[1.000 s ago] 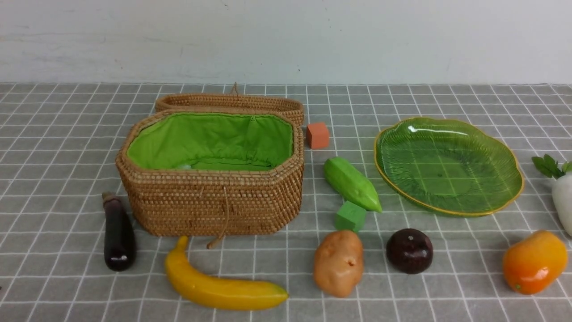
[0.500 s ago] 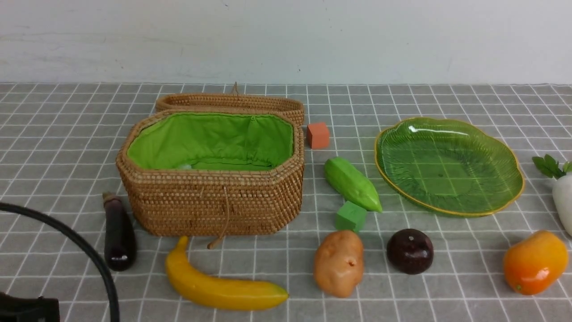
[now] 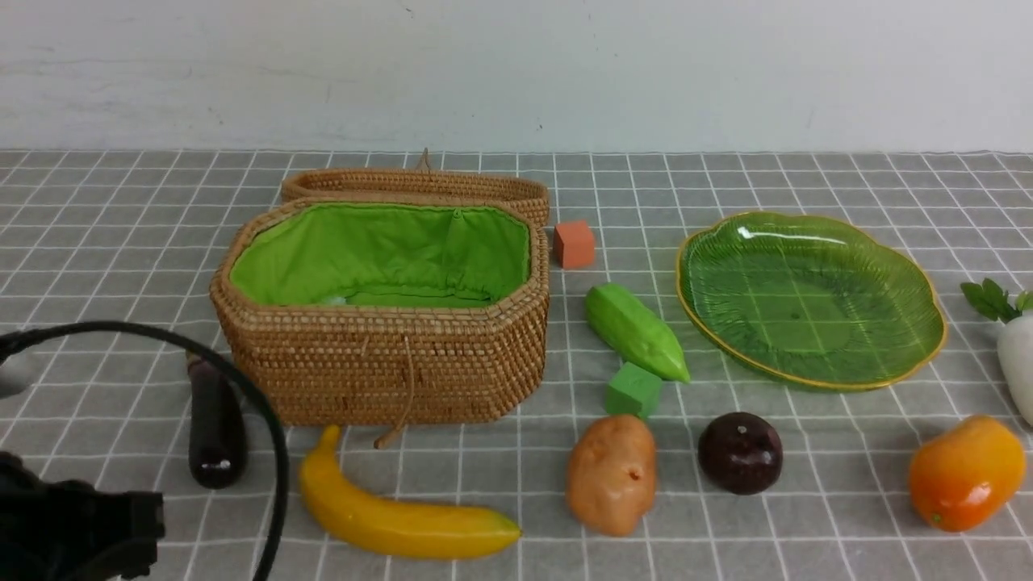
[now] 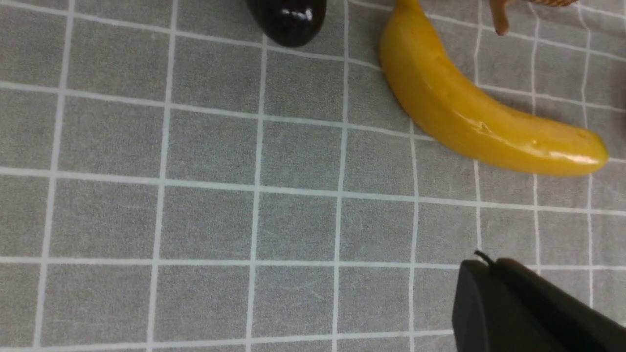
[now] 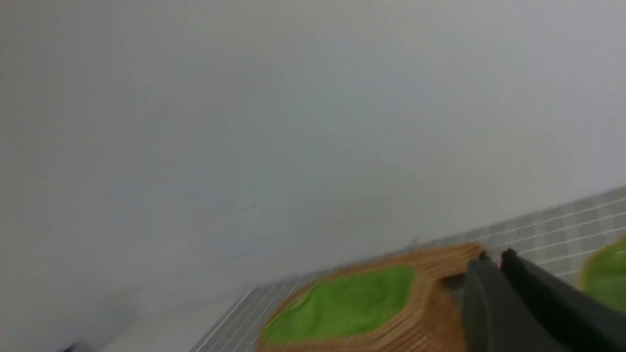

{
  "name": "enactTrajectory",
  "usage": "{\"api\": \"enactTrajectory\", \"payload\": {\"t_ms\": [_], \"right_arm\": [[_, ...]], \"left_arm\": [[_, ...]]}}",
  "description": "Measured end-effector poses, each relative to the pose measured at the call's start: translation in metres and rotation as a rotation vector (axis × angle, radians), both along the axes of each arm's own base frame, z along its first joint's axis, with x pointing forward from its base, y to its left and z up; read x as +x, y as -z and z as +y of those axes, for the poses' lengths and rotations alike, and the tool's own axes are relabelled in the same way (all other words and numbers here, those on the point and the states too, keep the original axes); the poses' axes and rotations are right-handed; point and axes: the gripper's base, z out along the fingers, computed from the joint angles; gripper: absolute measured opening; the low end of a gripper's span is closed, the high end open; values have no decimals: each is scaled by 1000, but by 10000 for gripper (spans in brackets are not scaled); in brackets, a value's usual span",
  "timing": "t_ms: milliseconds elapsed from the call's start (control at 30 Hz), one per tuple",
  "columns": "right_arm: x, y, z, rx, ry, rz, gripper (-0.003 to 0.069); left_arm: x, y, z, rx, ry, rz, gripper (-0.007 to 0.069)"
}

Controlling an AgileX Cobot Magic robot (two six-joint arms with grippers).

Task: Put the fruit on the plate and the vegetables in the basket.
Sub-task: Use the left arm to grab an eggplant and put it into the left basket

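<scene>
Grey checked cloth [image 4: 195, 220] fills my left wrist feed. The left gripper [image 4: 481, 261] is clenched, its dark fingers pressed together with nothing between them, over bare cloth. The banana [image 4: 469, 117] lies near those fingers, just out past their tips and not touching them. The glossy rounded end of the eggplant [image 4: 288, 17] lies farther out, beside the banana's stem end.

On the front feed the left arm [image 3: 73, 528] sits low at the near edge, its black cable [image 3: 270, 436] arching across the eggplant. The basket [image 3: 379, 363] stands beyond both, its lid [image 3: 416, 187] thrown back and the green lining showing.

The right gripper [image 5: 495, 256] shows only on its own blurred feed. Its two fingers look closed against each other and empty, aimed at the pale wall. The basket lies out past their tips, well apart, with a sliver of the plate [image 3: 807, 298] off to one side.

Far from the left fingers, toward my right, the potato [image 3: 611, 474], plum [image 3: 740, 452] and mango [image 3: 964, 472] lie in a row on the cloth. The gourd [image 3: 636, 331] and green cube [image 3: 633, 390] lie between basket and plate. The orange cube [image 3: 574, 244] sits just beside the lid. The radish [image 3: 1018, 355] lies at the right edge, near the plate.
</scene>
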Motion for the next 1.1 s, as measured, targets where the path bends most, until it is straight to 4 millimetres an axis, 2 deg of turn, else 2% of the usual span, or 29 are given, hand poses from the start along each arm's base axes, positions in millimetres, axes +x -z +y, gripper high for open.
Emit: {"api": "enactTrajectory", "payload": {"t_ms": [100,200,300,367,567,633,667,700,733,900,933,1033,1100], "right_arm": [[11,-26,42,-116,-415,162,13],[22,-35,71,-199,-729,285,13],[40,-36,88,-215,-882,376,13],[52,-33,94,-214,-883,418,13],[81,-26,94,-233,-655,390,13],[94,-26,89,-268,-508,328,13],[107,-26,81,-341,-351,245,14],[109,-26,80,-350,-332,235,14],[119,-26,73,-414,-201,182,14],[145,-19,53,-593,117,118,17],[156,-13,46,-652,228,139,18],[171,-2,30,-747,392,234,22],[176,6,14,-840,520,415,24]], "left_arm": [[27,-2,-1,28,8,43,-13],[45,-6,-2,34,15,69,-13],[51,-10,-2,37,20,70,-13],[51,-12,-2,39,22,68,-13],[50,-11,-2,49,42,76,-13],[50,-11,-2,51,46,76,-13],[50,-12,-2,52,48,76,-13],[50,-12,-2,52,48,76,-13],[50,-11,-2,53,48,75,-13],[50,-12,-2,53,49,75,-13],[49,-11,-2,53,50,80,-13],[49,-11,-3,54,53,88,-13],[48,-11,-3,54,55,94,-13]]}}
